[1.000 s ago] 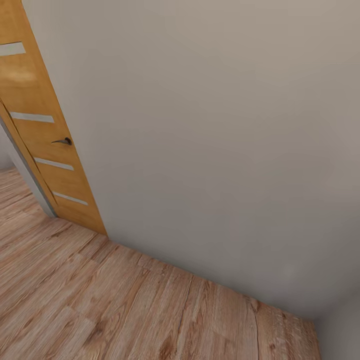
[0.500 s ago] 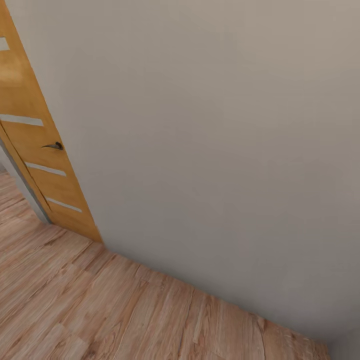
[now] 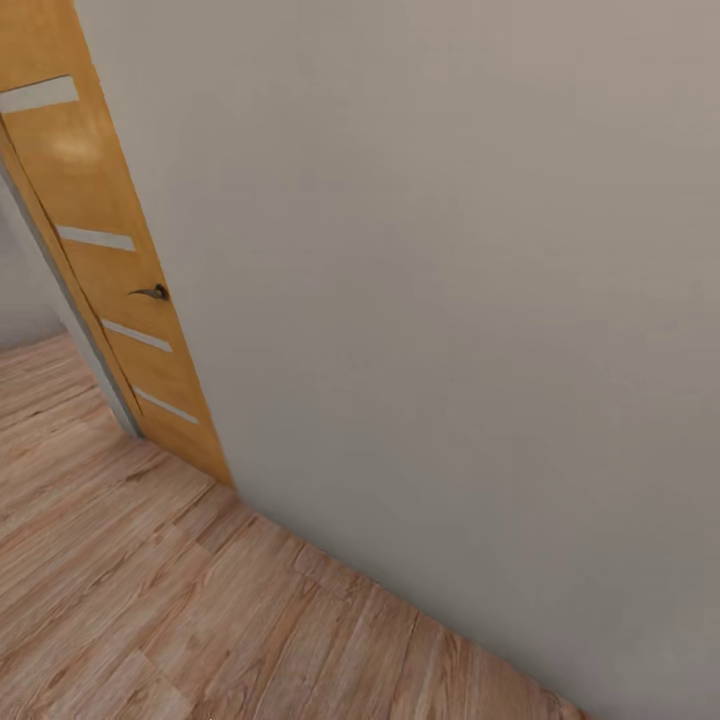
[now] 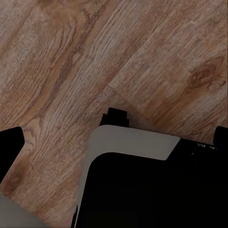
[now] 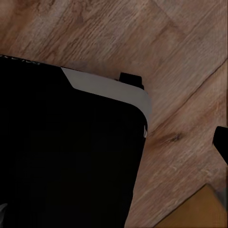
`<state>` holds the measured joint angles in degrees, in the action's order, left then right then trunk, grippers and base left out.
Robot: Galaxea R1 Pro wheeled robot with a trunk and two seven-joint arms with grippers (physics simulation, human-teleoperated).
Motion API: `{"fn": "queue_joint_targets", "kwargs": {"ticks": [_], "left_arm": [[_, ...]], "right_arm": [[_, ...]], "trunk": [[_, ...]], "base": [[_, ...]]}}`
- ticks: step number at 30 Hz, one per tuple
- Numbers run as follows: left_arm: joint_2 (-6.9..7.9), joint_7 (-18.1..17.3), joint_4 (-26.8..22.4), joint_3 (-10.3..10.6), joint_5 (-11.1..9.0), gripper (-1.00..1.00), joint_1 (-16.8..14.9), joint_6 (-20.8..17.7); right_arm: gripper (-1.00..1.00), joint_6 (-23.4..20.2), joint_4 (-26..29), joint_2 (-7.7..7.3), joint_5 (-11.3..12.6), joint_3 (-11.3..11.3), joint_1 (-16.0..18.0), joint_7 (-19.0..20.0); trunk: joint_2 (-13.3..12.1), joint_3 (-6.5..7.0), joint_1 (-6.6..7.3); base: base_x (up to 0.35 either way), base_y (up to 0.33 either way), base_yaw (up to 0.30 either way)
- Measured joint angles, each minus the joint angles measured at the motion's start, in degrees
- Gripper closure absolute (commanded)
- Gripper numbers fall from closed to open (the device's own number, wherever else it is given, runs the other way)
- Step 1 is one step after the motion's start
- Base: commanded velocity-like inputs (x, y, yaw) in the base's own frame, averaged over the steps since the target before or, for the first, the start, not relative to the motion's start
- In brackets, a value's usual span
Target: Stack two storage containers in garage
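Note:
The two storage containers are out of view. In the head view I face a plain grey-white wall (image 3: pixel 450 300) that meets light wood plank floor (image 3: pixel 150 600). An orange-brown wooden door (image 3: pixel 110 290) with frosted strips and a dark handle (image 3: pixel 152 292) stands at the left. My left gripper (image 4: pixel 115 142) hangs open over the planks, its dark fingertips (image 4: pixel 9 147) at the picture's two sides, nothing between them. My right gripper (image 5: pixel 114 156) also looks open, with one dark fingertip (image 5: pixel 221 142) showing at the side.
My own black base with a pale rim (image 4: pixel 137 190) sits below both wrists (image 5: pixel 61 152). The wall runs close ahead, slanting away to the left. Past the door's left edge, wood floor (image 3: pixel 40 390) leads on. An orange-brown patch (image 5: pixel 202 211) shows beside the right wrist.
The whole head picture has shifted, so the camera moved: the door slid left, then back right. The corner at the far right has left the picture.

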<state>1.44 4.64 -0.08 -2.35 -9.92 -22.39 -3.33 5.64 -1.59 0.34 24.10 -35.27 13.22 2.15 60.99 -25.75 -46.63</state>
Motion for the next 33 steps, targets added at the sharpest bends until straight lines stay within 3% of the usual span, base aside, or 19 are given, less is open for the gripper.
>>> {"fn": "queue_joint_targets", "kwargs": {"ticks": [11,33], "left_arm": [[0.06,0.00,0.00,0.00,-0.03,-1.00,0.01,0.09],[0.06,0.00,0.00,0.00,-0.01,-1.00,0.01,0.33]], "right_arm": [[-1.00,-0.07,0.00,0.13,0.00,-0.02,0.02,0.02],[-1.00,-0.01,0.00,0.06,-0.08,-0.08,0.01,-0.01]], "trunk": [[0.00,0.00,-0.02],[0.00,0.00,-0.02]], "base": [[0.015,0.000,0.044],[0.000,0.000,0.260]]}}
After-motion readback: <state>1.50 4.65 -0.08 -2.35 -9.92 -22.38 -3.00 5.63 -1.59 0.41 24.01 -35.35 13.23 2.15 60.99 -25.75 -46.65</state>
